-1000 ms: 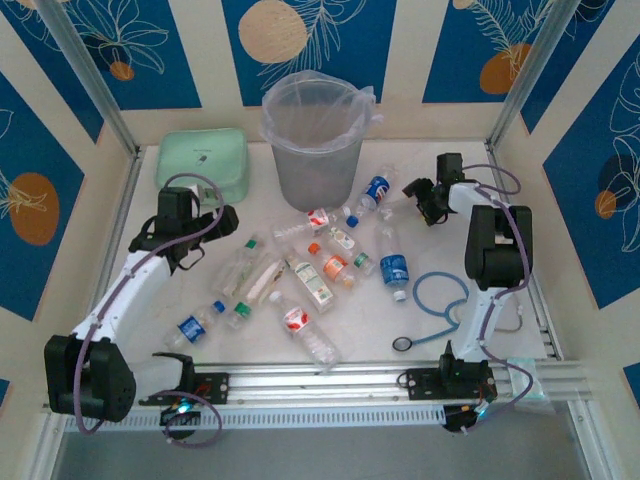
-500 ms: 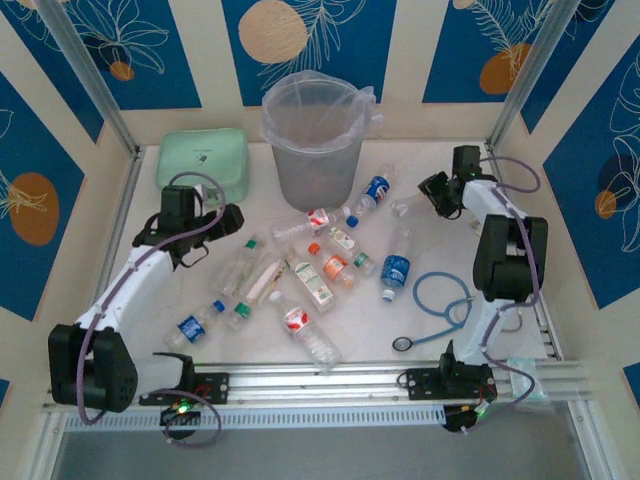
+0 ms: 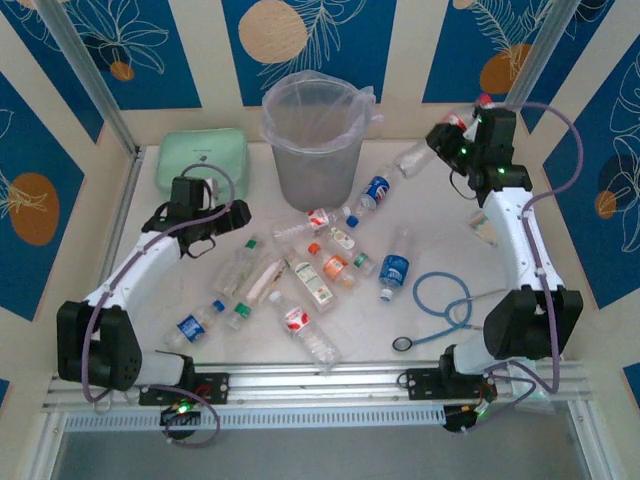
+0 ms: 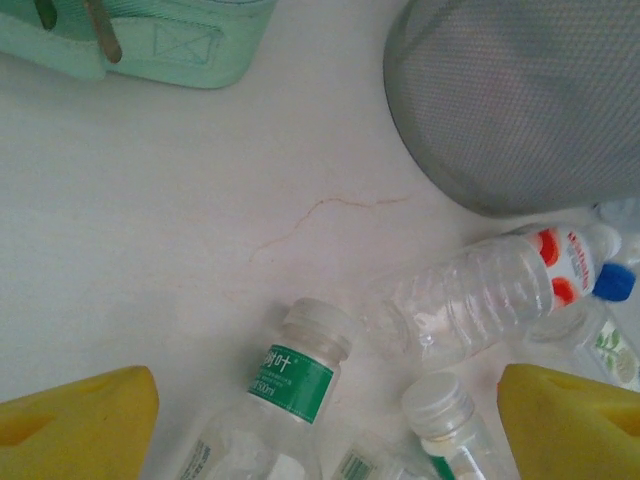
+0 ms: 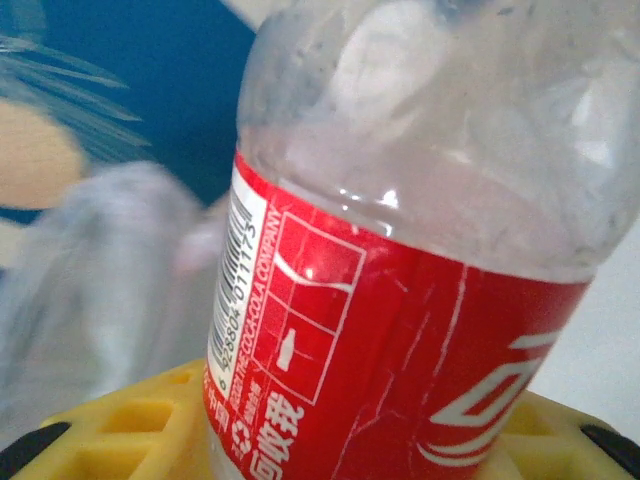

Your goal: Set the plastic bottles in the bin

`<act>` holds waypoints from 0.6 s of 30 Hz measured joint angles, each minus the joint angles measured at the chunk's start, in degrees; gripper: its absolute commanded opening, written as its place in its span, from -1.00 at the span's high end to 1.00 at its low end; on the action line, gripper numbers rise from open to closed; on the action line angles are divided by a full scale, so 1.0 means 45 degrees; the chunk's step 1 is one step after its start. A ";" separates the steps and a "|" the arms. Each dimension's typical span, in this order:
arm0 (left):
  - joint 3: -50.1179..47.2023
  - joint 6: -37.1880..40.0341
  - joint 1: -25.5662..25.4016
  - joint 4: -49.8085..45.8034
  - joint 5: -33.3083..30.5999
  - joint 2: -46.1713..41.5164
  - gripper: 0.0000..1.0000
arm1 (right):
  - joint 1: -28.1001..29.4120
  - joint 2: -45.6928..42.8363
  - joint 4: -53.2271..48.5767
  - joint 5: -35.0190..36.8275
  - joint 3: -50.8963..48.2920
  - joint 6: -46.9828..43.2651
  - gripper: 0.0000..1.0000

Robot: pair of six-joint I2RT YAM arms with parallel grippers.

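Red-labelled bottle pinched in my right gripper, aloft right of the bin, my left gripper spread wide above loose bottles on the table.

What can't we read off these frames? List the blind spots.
- Top external: bin contents; its translucent wall and liner blur whatever is inside.
- Right wrist: Coca-Cola bottle has both ends cut off by the frame, and it hides how the fingers of the right gripper sit on it.
- Left wrist: green-label bottle body cut off by the bottom edge; mint-green case cut off at the top.
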 measured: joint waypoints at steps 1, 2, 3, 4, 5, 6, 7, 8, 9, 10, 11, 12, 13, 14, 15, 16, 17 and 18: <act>0.0058 0.0272 -0.0262 -0.0155 -0.0233 0.0000 -0.70 | 0.0461 0.0049 0.0180 0.0005 0.0578 -0.0296 0.30; 0.0063 0.0481 -0.0447 -0.0238 -0.0427 0.0000 -0.69 | 0.0884 0.0165 0.0204 0.0053 0.1175 -0.0602 0.30; 0.0063 0.0631 -0.0631 -0.0345 -0.0554 0.0000 -0.68 | 0.1311 0.0355 0.0219 0.0126 0.1778 -0.0967 0.30; 0.0063 0.0816 -0.0811 -0.0471 -0.0699 0.0000 -0.67 | 0.1773 0.0636 0.0219 0.0238 0.2521 -0.1389 0.30; 0.0063 0.0962 -0.0986 -0.0573 -0.0806 0.0000 -0.67 | 0.2225 0.1010 0.0219 0.0345 0.3337 -0.1836 0.31; 0.0063 0.1088 -0.1107 -0.0641 -0.0889 0.0000 -0.67 | 0.2579 0.1389 0.0214 0.0437 0.4031 -0.2210 0.32; 0.0063 0.1190 -0.1239 -0.0699 -0.0981 0.0000 -0.67 | 0.2963 0.1860 0.0180 0.0534 0.4813 -0.2623 0.34; 0.0063 0.1307 -0.1355 -0.0797 -0.1054 0.0005 -0.67 | 0.3327 0.2370 0.0160 0.0622 0.5561 -0.3016 0.35; 0.0068 0.1409 -0.1433 -0.0865 -0.1112 0.0005 -0.67 | 0.3609 0.2837 0.0121 0.0656 0.6159 -0.3366 0.35; 0.0073 0.1511 -0.1535 -0.0957 -0.1175 0.0005 -0.67 | 0.3871 0.3415 0.0000 0.0704 0.6849 -0.3725 0.35; 0.0083 0.1549 -0.1622 -0.1035 -0.1214 0.0024 -0.67 | 0.4075 0.3993 -0.0160 0.0758 0.7533 -0.4075 0.35; 0.0097 0.1617 -0.1700 -0.1098 -0.1253 0.0053 -0.67 | 0.4274 0.4600 -0.0325 0.0821 0.8213 -0.4376 0.35; 0.0097 0.1690 -0.1773 -0.1146 -0.1273 0.0087 -0.66 | 0.4473 0.5265 -0.0568 0.0923 0.8981 -0.4687 0.35; 0.0097 0.1749 -0.1831 -0.1229 -0.1302 0.0126 -0.65 | 0.4663 0.6003 -0.0845 0.1030 0.9826 -0.5013 0.35; 0.0097 0.1763 -0.1855 -0.1292 -0.1302 0.0136 -0.64 | 0.4818 0.6737 -0.1088 0.1088 1.0632 -0.5314 0.35; 0.0097 0.1807 -0.1880 -0.1365 -0.1311 0.0146 -0.62 | 0.4974 0.7509 -0.1428 0.1190 1.1511 -0.5625 0.35; 0.0097 0.1826 -0.1885 -0.1428 -0.1316 0.0146 -0.59 | 0.5105 0.8208 -0.1763 0.1287 1.2318 -0.5897 0.35; 0.0097 0.1831 -0.1885 -0.1457 -0.1345 0.0146 -0.56 | 0.5231 0.8927 -0.2113 0.1365 1.3114 -0.6139 0.35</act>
